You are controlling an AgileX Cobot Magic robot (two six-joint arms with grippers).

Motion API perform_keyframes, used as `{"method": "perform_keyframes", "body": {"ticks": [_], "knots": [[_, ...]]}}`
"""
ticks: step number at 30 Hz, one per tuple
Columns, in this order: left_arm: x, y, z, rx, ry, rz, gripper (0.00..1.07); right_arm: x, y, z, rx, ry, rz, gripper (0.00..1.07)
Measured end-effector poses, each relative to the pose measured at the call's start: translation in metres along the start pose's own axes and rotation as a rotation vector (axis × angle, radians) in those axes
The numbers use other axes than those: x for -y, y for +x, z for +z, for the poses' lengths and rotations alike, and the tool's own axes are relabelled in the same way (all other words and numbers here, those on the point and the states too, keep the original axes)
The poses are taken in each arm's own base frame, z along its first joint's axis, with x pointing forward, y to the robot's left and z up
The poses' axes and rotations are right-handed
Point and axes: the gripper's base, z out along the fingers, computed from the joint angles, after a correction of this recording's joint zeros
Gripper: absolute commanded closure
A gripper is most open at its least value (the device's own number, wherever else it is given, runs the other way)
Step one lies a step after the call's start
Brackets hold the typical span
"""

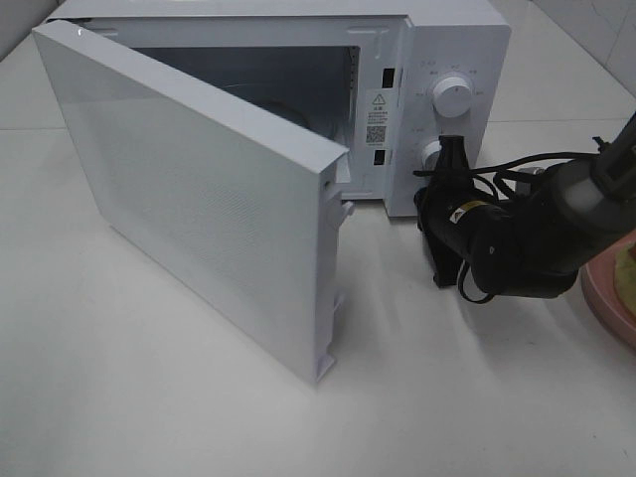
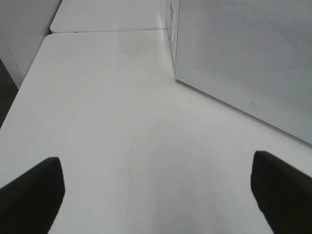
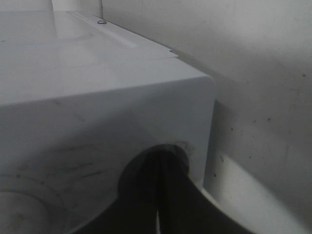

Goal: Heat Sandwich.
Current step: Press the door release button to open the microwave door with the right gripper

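Exterior high shows us the sandwich (image 1: 627,270) at the right edge, on a pink plate (image 1: 604,298) on the bench (image 1: 149,378). We see the right gripper (image 1: 453,151) closed, tips at the lower knob (image 1: 432,152) of the microwave (image 1: 452,40); its door (image 1: 199,189) stands open. Our left gripper (image 2: 156,195) hangs spread wide over the bench beside the door.

One microwave (image 1: 467,40); one door (image 1: 199,199); two knobs (image 1: 453,96); one pink plate (image 1: 599,296); one sandwich (image 1: 628,273); one left claw (image 2: 157,192); one right claw (image 1: 453,147); one worktop (image 1: 149,397).

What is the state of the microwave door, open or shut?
Open. The door stands swung outward from the microwave, and the dark inner cavity shows behind it.
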Motion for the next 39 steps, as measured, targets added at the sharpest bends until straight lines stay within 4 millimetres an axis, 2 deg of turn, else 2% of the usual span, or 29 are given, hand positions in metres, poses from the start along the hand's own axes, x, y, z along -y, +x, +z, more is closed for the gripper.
{"method": "perform_keyframes", "body": {"ticks": [29, 33, 39], "knots": [[0.0, 0.0, 0.0, 0.0, 0.0, 0.0, 0.09, -0.008, 0.0, -0.002, -0.029, 0.072, -0.009, 1.07], [0.0, 0.0, 0.0, 0.0, 0.0, 0.0, 0.09, -0.01, -0.003, -0.007, -0.043, 0.073, -0.034, 1.07], [0.0, 0.0, 0.0, 0.0, 0.0, 0.0, 0.09, -0.017, -0.007, -0.028, -0.069, 0.055, -0.085, 1.07]]}}
